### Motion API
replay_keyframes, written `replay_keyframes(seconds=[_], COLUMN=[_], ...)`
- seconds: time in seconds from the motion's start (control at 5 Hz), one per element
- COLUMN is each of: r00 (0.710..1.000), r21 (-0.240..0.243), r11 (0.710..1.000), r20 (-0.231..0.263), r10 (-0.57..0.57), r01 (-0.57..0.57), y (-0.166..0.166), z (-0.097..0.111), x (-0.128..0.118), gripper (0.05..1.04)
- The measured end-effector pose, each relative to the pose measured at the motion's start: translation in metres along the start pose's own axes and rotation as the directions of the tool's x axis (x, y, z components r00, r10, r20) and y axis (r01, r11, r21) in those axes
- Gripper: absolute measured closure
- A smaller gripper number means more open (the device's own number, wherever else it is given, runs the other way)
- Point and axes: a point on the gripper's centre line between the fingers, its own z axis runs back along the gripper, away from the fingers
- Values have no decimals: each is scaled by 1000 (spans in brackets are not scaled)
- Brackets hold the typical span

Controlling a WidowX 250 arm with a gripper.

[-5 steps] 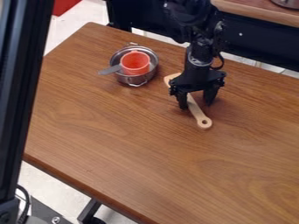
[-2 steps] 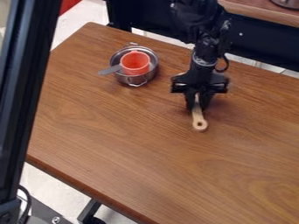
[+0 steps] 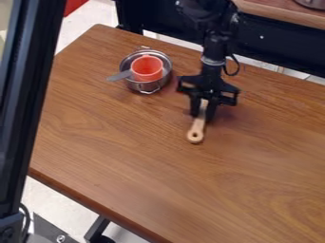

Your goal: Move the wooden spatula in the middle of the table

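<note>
My black gripper (image 3: 202,115) hangs over the upper middle of the brown table (image 3: 146,156), right of the metal pot. It is shut on the wooden spatula (image 3: 196,130), with one finger on each side of the handle. The handle's end, with its round hole, points toward the lower left below the fingers. The spatula's blade is hidden behind the gripper. Whether the spatula touches the table, I cannot tell.
A metal pot (image 3: 130,85) with a red cup (image 3: 147,69) in it stands at the table's upper left. A grey handle sticks out to its left. A dark upright post (image 3: 32,95) crosses the left side of the view.
The gripper's fingers have come together on the spatula. Its handle has turned from pointing lower right to lower left, and its end has moved left with the gripper.
</note>
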Motion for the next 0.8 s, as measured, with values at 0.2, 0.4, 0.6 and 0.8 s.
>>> replay_keyframes(seconds=[0.2,0.4,0.6,0.8], r00=[973,887,807,664], r21=[50,65,55,67], r11=[972,889,814,675], r20=[-7,58,113,132], r10=[-231,-457,-580,-736], r01=[232,454,578,735], y=[1,1,0,8], z=[-5,-1,13,22], x=[-4,-17,-23,-34], gripper=[833,833,833,833])
